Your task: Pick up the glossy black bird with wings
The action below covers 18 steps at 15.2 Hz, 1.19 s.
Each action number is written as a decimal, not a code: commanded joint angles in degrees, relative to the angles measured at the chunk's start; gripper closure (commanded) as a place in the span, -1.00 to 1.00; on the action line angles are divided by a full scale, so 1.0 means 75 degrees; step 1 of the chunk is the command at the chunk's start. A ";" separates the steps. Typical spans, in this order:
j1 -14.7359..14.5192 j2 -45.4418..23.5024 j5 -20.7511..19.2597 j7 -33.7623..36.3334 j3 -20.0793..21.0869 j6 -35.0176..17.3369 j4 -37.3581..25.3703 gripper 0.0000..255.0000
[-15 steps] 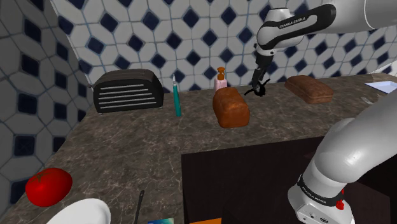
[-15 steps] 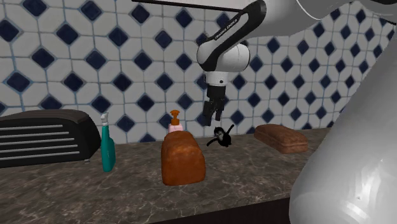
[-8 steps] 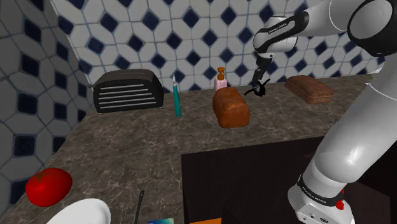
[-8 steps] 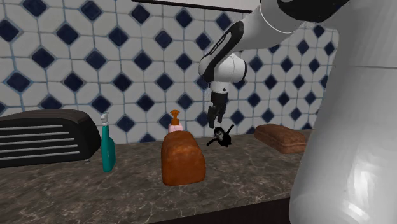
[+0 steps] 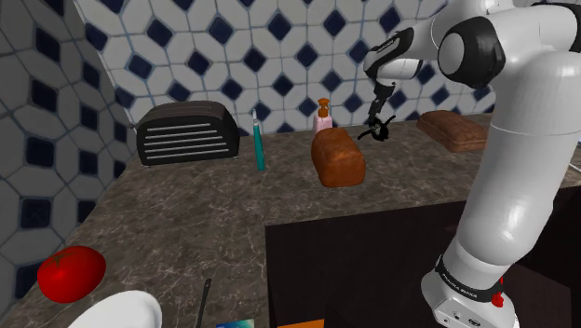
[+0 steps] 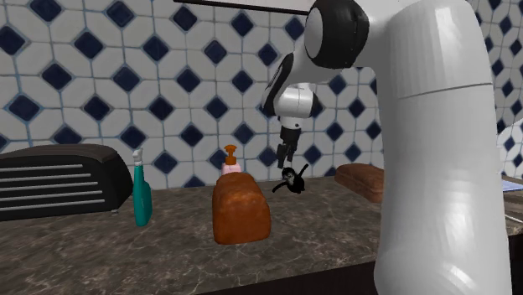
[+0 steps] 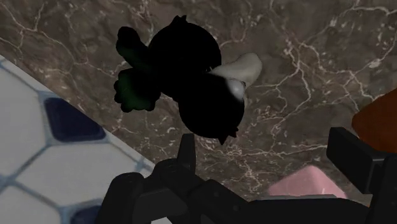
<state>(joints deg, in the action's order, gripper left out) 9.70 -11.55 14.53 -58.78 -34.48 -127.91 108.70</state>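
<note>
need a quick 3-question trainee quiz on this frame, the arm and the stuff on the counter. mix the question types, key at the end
1. True or false: the end effector is shut on the black bird.
2. Which of these stands nearest the bird? A) the toaster B) the pink pump bottle C) the tomato
3. Short answer: what does the bird rest on?

Key
1. False. The fingers stand apart, just above the bird, and do not touch it.
2. B.
3. The dark veined counter, close to the tiled wall.
</note>
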 commanded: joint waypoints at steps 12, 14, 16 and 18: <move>0.0527 -0.1130 0.0994 -0.0863 0.0254 -0.0605 -0.0390 1.00; 0.0532 -0.1136 0.0996 -0.0865 0.0254 -0.0598 -0.0402 1.00; 0.0534 -0.1140 0.1001 -0.0870 0.0256 -0.0606 -0.0397 1.00; 0.0536 -0.1144 0.1002 -0.0870 0.0256 -0.0603 -0.0403 1.00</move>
<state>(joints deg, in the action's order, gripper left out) 13.72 -20.04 22.06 -65.30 -32.58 -132.44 105.57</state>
